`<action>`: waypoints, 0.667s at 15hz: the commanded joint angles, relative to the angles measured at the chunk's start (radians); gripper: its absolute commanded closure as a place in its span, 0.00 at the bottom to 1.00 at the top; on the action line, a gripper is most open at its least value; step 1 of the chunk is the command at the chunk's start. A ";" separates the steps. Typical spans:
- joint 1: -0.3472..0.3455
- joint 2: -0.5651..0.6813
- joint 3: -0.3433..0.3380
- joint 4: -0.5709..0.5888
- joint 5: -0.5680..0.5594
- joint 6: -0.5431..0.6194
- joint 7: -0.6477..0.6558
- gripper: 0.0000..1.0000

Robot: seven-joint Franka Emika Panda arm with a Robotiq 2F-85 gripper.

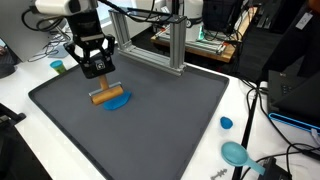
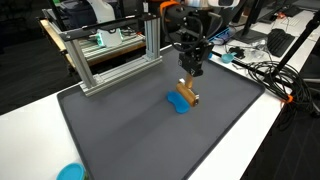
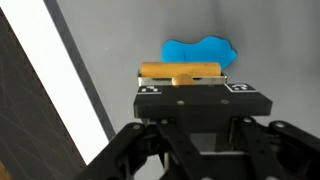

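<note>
Claw [image 1: 97,68] closed, gripping the short stem of a wooden bar [image 1: 105,97]. The bar sits crosswise just below the fingertips, above a blue lump [image 1: 118,101]. In the wrist view the lump lies just beyond the bar. A grey mat [image 1: 160,120] lies directly under the claw, on the surface.

Your dark grey mat [image 1: 150,125] lies on a white table [image 1: 15,90]. Behind the mat: aluminium frame [image 1: 176,45], cluttered lab benches [image 1: 215,42]. Beside the mat: loose black cables [image 2: 265,75].
</note>
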 commanded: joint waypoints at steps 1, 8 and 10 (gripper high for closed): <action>-0.008 0.004 0.008 0.002 -0.005 -0.003 0.003 0.53; 0.048 0.018 -0.034 -0.014 -0.032 0.029 0.462 0.78; 0.063 0.014 -0.052 -0.031 -0.072 0.039 0.593 0.78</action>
